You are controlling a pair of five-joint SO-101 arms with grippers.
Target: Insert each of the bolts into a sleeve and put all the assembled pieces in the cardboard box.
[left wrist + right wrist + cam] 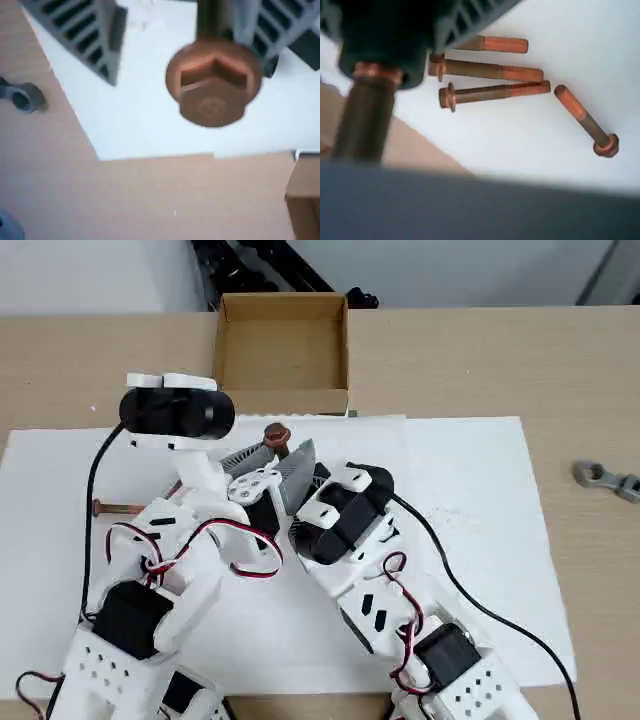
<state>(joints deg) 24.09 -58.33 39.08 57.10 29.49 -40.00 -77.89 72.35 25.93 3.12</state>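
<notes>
Near the left edge of the white sheet (480,460) that covers the bench (60,370), loose bolts (495,92) lie side by side, with one more apart at an angle. At the sheet's middle, close to its far edge, the left gripper (274,460) has its jaws apart either side of a raised bolt (214,85). The bolt's head points toward the cardboard box (284,400) at the bench's far edge. The right gripper (318,478) sits just beside; I cannot tell how its jaws stand. A wrench (605,477) lies by the right edge.

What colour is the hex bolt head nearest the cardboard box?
Copper-orange; the bolt head shows best in the left wrist view.
</notes>
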